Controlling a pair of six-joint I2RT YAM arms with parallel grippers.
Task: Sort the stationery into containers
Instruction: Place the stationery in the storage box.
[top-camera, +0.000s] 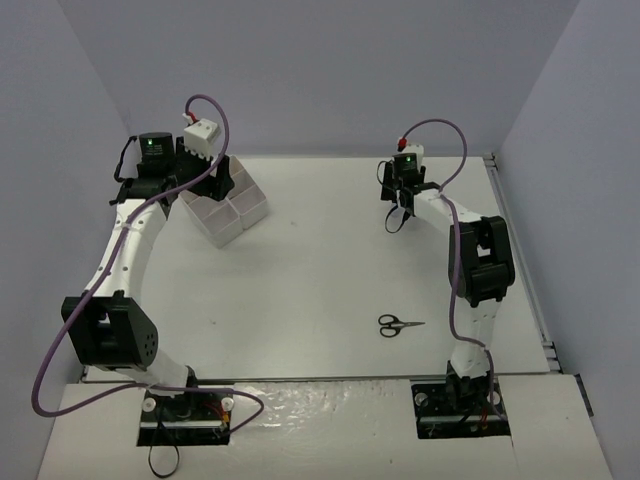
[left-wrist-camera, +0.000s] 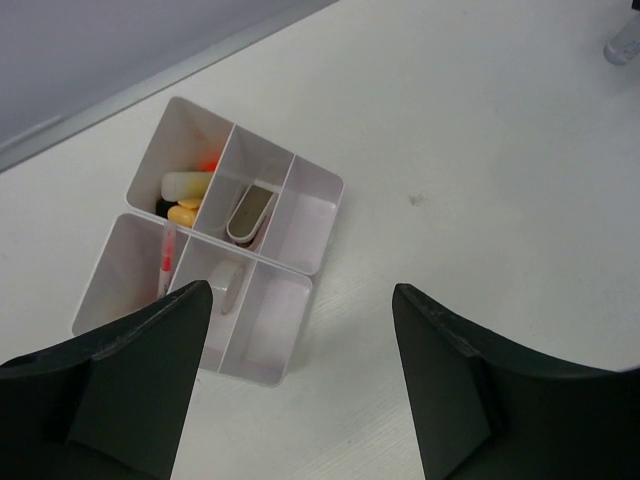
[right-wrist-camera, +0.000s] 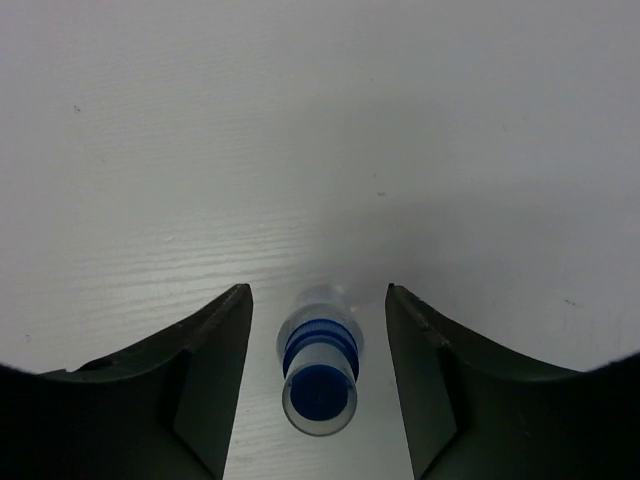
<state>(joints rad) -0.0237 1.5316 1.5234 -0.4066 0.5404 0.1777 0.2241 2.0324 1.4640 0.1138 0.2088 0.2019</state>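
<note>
Where end effector (right-wrist-camera: 316, 291) gapes: cylindrical blue-capped bottle (right-wrist-camera: 318, 372).

My right end effector (right-wrist-camera: 316, 296) straddles the small clear blue-capped bottle (right-wrist-camera: 319, 372), with narrow gaps on either side. Below my spread left end effector (left-wrist-camera: 300, 290), the white six-compartment plastic tray (left-wrist-camera: 312, 215) has two bare end compartments. The open white table (top-camera: 320, 270) carries only the bottle and small black-handled scissors (top-camera: 400, 324).

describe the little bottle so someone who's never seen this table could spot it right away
On the white table, look to the far right part, straight beneath the right gripper. The bottle sits in the gap between its open fingers, touching neither. It is tiny and clear with a blue cap, unlike the black-handled scissors lying alone nearer the arm bases.
</note>
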